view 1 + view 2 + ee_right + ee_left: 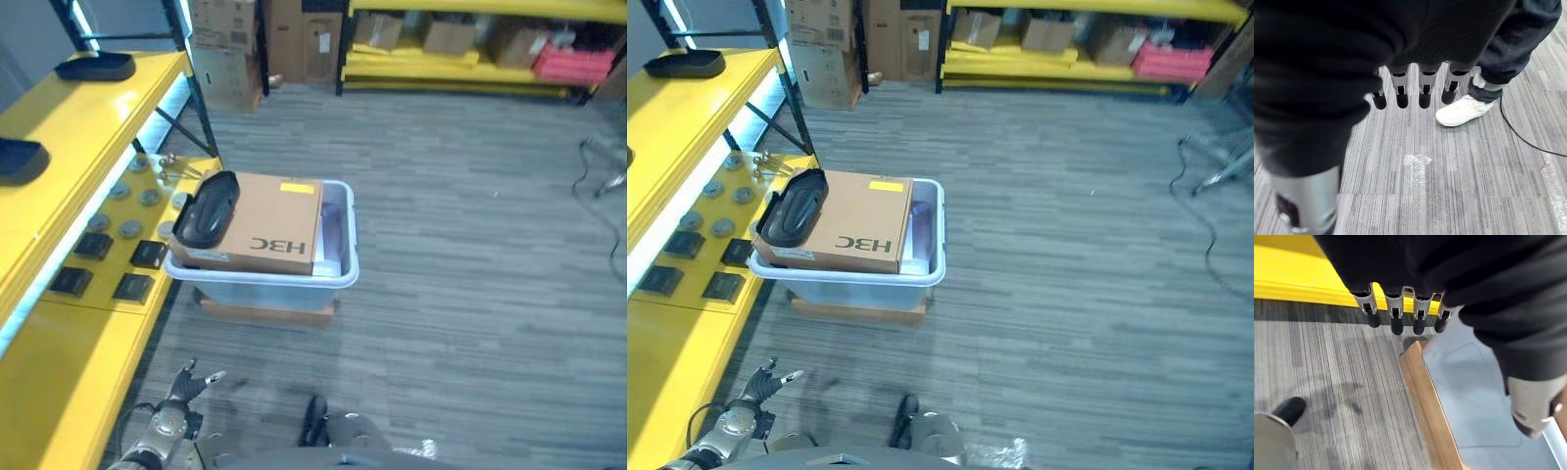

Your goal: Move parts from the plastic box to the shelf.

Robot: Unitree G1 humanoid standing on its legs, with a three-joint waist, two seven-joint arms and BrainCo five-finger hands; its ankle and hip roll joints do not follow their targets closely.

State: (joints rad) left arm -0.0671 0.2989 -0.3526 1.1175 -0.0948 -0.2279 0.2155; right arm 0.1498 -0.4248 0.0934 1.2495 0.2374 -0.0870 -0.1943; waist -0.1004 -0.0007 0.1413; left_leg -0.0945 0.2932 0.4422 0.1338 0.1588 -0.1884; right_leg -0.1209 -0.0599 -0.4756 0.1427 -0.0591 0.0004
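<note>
**Black part perched on the carton, both hands empty**

Head views: black part (206, 210) lies on the cardboard carton (260, 223) in the plastic box (338, 262), just right of the yellow shelf (69, 147). Left hand (181, 387) hangs near, fingers relaxed.

Left wrist view: fingers (1396, 316) straight, holding nothing.

Right wrist view: right hand (1410, 88) released; a person's shoe (1462, 108) close by. A careless reach could knock the part off.

A: Site type? Logging it as a warehouse or stockroom.

B: Agreed. Yellow shelf (69, 127) with black uprights is running along the robot's left, with dark trays and small parts lying on it. A second yellow rack (470, 59) is standing at the far wall.

A: Contents of that rack?

B: Cardboard boxes (227, 44) are sitting by and under it, plus red packages (573, 64). Grey striped carpet floor (470, 245) is spreading between. A plastic box (333, 269) is resting on a board, holding a brown carton (260, 220).
</note>
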